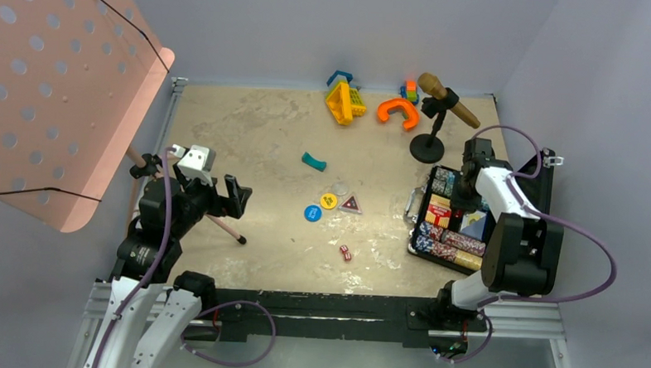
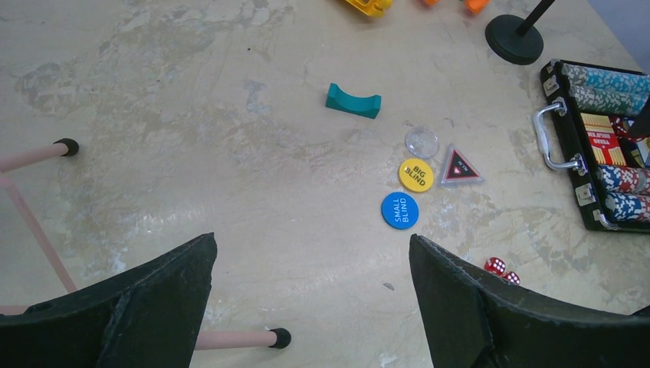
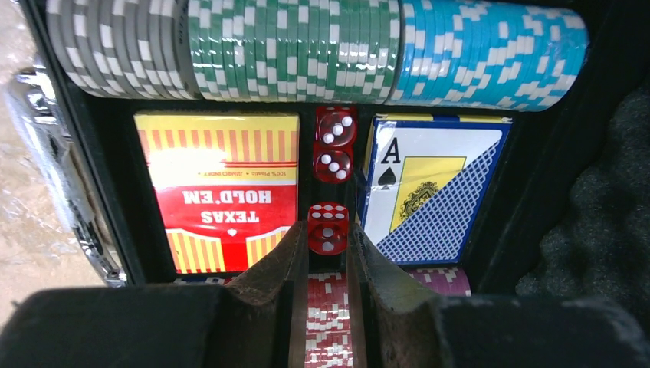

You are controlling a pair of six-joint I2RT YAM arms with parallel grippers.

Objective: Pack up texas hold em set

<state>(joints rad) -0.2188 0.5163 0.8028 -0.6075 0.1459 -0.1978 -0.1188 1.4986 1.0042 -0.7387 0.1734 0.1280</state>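
Note:
The black case (image 1: 547, 187) lies open at the right with chip rows (image 3: 306, 46), a red Texas Hold'em deck (image 3: 218, 192) and a blue-backed deck (image 3: 429, 192). My right gripper (image 3: 327, 239) hangs over it, shut on a red die (image 3: 327, 222) above the narrow slot between the decks. Two more dice (image 3: 335, 146) lie in that slot. On the table are a blue token (image 2: 399, 210), a yellow token (image 2: 416, 175), a triangular token (image 2: 459, 166), a clear disc (image 2: 421, 141) and two red dice (image 2: 500, 268). My left gripper (image 2: 310, 257) is open at the left, holding nothing.
A teal curved piece (image 1: 313, 160) lies mid-table. A microphone on a black stand (image 1: 427, 147) rises just behind the case. Orange (image 1: 397, 112) and yellow (image 1: 343, 100) toys sit at the back. A pink perforated board (image 1: 53, 81) on thin legs (image 2: 230, 337) stands at the left.

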